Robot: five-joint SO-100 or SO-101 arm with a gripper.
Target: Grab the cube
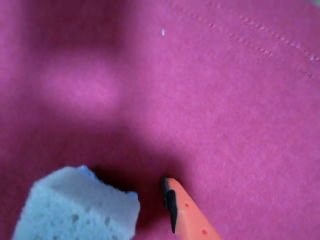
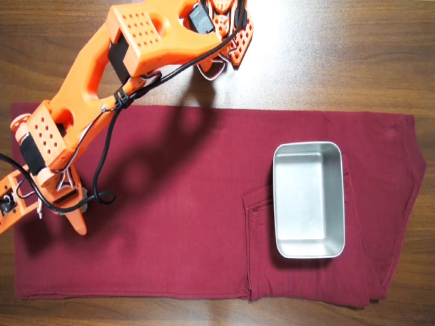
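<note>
Dark wooden desk [image 2: 380, 61] carried a maroon cloth [image 2: 183, 224], with an empty metal tray [image 2: 309, 248] resting on its right part in the overhead view. At the cloth's left edge the orange arm [image 2: 95, 75] reached down, its end effector [image 2: 68, 214] low over the fabric. In the wrist view the cube [image 1: 75, 210], pale and porous, lay on the cloth just beside an orange fingertip [image 1: 187, 210], apparently not touching it. Only one finger showed, so I cannot tell how the jaws stood. No legible writing appeared.
</note>
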